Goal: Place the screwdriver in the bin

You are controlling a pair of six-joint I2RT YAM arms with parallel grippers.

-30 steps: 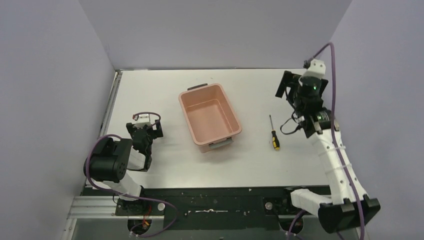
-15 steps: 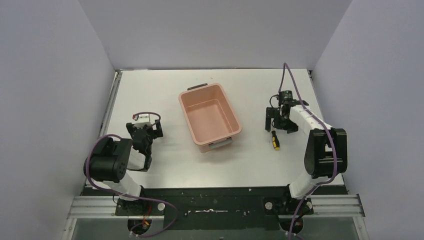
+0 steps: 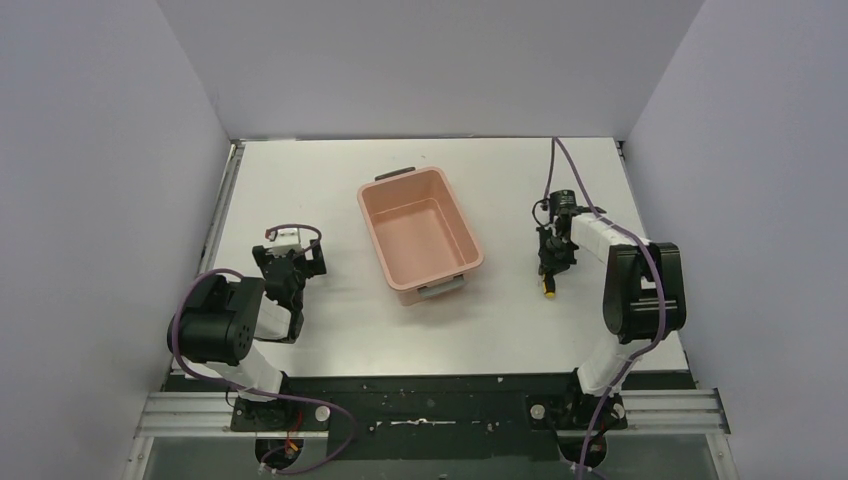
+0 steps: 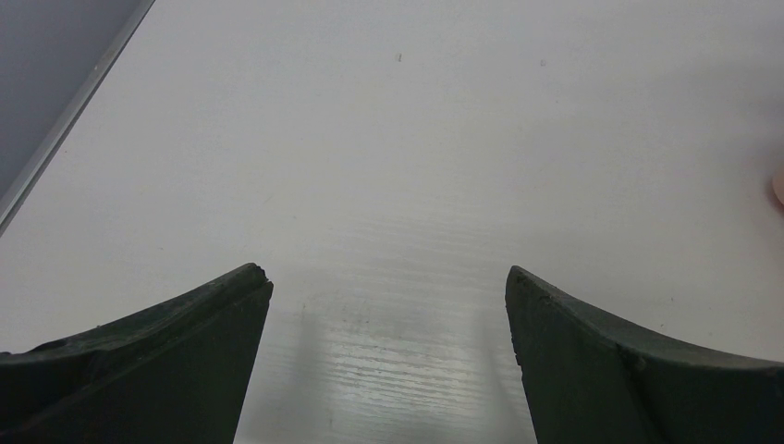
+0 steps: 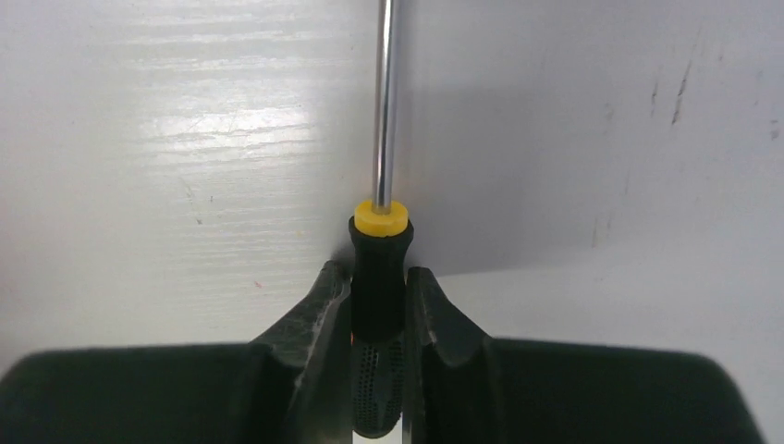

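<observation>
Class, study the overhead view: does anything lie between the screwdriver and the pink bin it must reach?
Nothing visible does. Only bare table separates the screwdriver, gripped by the right gripper, from the bin to its left; the bin's own wall must be cleared.

Slim yellow-and-black screwdriver right of upright salmon-pink bin, well apart.

White table, grey-lilac walls on three sides.
</observation>
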